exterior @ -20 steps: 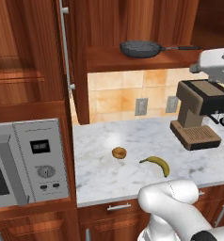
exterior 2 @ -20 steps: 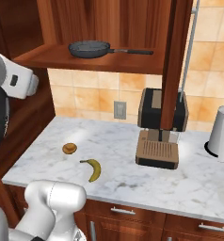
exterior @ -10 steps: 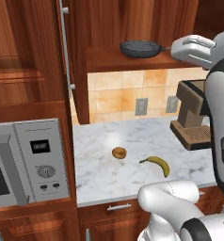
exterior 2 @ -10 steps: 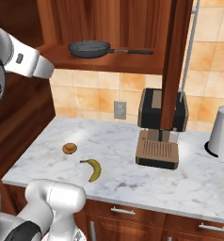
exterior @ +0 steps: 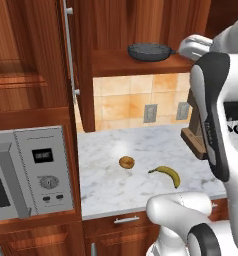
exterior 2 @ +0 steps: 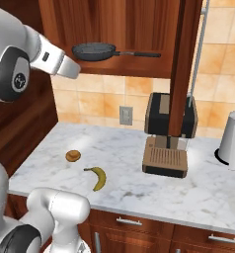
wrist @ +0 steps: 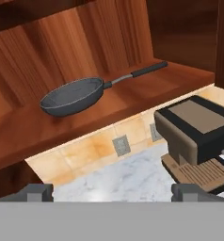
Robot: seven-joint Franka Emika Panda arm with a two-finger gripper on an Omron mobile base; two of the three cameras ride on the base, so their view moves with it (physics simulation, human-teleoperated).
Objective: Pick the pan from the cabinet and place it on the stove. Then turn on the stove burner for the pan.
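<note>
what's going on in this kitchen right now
A white robot arm is reaching up toward the pan, which sits on the bottom shelf of the open cabinet. Its gripper has its jaws wide open and holds nothing, short of the pan. On the counter below lie a banana, a small round pastry and a coffee machine.

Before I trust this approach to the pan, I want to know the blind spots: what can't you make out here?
- Pan handle: left base view, hidden behind the white arm.
- Coffee machine: left base view, mostly covered by the arm.
- Paper towel roll: right base view, cut off by the right edge.
- Gripper: hand view, just the fingertips show, set wide apart.
</note>
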